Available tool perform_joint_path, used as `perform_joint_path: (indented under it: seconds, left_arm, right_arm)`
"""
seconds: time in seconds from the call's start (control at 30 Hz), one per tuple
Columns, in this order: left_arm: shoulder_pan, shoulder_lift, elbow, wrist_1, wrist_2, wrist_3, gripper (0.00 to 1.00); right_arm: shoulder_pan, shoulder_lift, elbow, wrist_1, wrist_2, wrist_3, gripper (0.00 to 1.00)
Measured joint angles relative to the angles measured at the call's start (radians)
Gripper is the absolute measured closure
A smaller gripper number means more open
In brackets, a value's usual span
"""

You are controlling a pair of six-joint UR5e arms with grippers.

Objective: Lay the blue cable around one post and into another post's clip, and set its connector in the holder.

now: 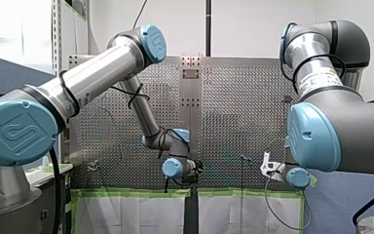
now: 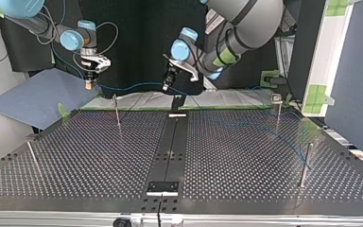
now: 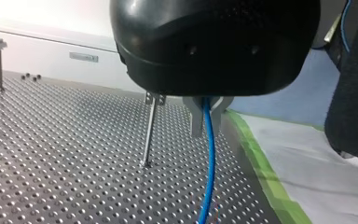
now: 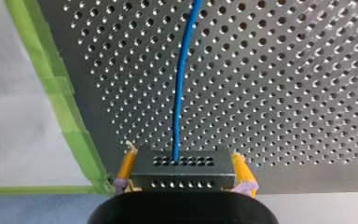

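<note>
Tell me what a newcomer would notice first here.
The blue cable stands out, strung between my right hand and my left hand above the perforated table's far edge in the top view. The wrist views show the right clamping its grey connector between yellow pads, and the left pinching the cable beside a thin post.

- No word or number can be read outright.
- Blue joint cap (image 1: 17, 134) on my left arm (image 1: 97, 73): an embossed square emblem with a curved stroke (a maker's mark, its letters unclear). A similar one is on the elbow cap (image 1: 156, 43).
- White label (image 1: 320, 78) round my right arm (image 1: 341, 131): dark print, too small to read.
- Small plate (image 3: 83, 57) on the pale wall (image 3: 37, 46): illegible.
</note>
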Motion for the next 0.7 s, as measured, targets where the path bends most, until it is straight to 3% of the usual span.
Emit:
perform_joint_path:
  seconds: [0.1, 0.23, 0.47, 0.7]
  left_arm:
    - [-0.013, 0.0, 0.0, 0.006, -0.011, -0.007, 1.0]
    - [-0.023, 0.0, 0.0, 0.009, -0.018, -0.009, 1.0]
    - [-0.05, 0.0, 0.001, 0.024, -0.023, -0.013, 1.0]
    - [-0.075, -0.016, 0.008, 0.047, -0.029, -0.054, 1.0]
  right_arm:
    - [-0.001, 0.0, 0.0, 0.008, 0.001, -0.015, 1.0]
    - [-0.002, 0.0, 0.0, 0.008, 0.002, -0.02, 1.0]
    - [-0.019, 0.0, 0.0, 0.011, 0.003, -0.005, 1.0]
    - [-0.055, 0.0, 0.0, 0.0, -0.002, 0.01, 1.0]
